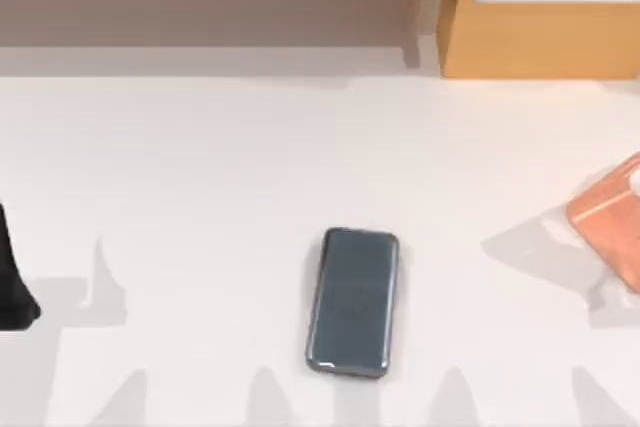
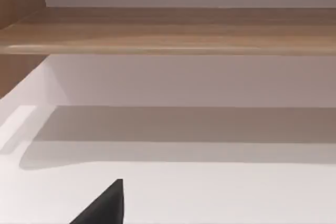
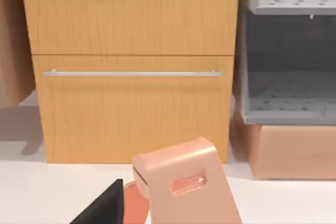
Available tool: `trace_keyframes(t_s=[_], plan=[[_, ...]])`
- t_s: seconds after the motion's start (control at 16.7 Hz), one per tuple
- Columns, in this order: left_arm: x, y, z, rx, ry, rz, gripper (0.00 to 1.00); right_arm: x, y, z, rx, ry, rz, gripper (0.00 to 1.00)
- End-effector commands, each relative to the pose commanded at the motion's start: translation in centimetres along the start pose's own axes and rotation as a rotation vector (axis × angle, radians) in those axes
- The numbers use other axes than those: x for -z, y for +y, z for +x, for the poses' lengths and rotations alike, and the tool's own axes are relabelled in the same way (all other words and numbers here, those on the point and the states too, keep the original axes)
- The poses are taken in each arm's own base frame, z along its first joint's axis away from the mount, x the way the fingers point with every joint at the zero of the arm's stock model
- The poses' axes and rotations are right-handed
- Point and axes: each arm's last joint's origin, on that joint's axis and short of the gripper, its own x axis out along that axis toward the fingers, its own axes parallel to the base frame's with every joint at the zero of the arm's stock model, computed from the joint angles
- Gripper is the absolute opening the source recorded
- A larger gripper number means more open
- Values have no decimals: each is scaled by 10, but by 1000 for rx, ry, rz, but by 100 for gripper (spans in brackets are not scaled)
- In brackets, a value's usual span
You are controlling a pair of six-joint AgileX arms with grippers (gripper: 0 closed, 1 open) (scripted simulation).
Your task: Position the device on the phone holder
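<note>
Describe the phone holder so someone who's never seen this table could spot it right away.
Start at the wooden drawer cabinet at the back right of the white table. In front of it, at the table's right edge, stands the phone holder, a salmon-pink angled block with a slot in its face. The only other thing nearby is the flat dark grey phone, lying mid-table.

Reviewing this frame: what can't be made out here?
- Salmon-pink angled phone holder: cut by the top view's right edge; its base is cut off in the right wrist view.
- Left arm: a dark sliver at the top view's left edge.
- Slim dark grey smartphone: screen content unreadable under reflections.
</note>
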Motion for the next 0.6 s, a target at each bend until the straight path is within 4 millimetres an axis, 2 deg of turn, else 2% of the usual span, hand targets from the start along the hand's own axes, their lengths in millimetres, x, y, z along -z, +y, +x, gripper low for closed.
trace_keyframes(t_s=[0.18,0.3,0.6], plan=[[0,0,0,0,0,0,100,-2,1,0,-10,7,8,100],[0,0,0,0,0,0,100,-12,6,0,-55,42,49,100],[0,0,0,0,0,0,100,-69,33,12,-227,263,219,100]])
